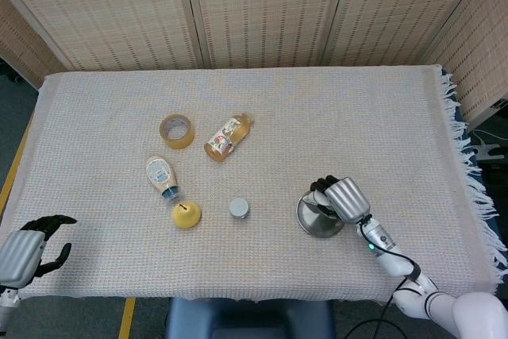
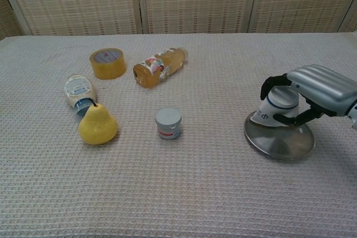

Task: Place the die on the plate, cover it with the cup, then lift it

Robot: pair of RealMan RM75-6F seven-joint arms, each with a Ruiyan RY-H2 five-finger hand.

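A cloth-covered table (image 1: 333, 109) fills both views, backed by woven screens. Most of the clutter sits in the left half of the frame, well apart from the work at the lower right, which leaves that corner free for the plate and cup.

The plate (image 2: 279, 140), a shiny metal disc, lies on the cloth at the right of the chest view. On it stands the cup (image 2: 277, 108), white with a dark ring, mouth down and tilted a little, its lower edge touching the plate's far side. Upside down on the plate is how it would cover a die; the die itself cannot be seen, so it is probably under the cup, though that is a judgement.

The right hand (image 2: 312, 90) reaches in from the right edge and wraps the cup from above, fingers (image 2: 272, 84) curled over its far side and another dark fingertip pressing its near side, clamped on it. This looks like the grip for sliding the cup and plate about together.

At the lower left corner of the head view the left hand (image 1: 28, 248) hovers above the table's near left corner, fingers loosely curled and apart, holding nothing.

Smaller things, left of centre: a juice bottle (image 2: 159, 66) lying on its side, a tape roll (image 2: 107, 62), a yellow pear (image 2: 97, 125), a squeeze bottle (image 2: 78, 93) lying beside it, and a small can (image 2: 168, 122).
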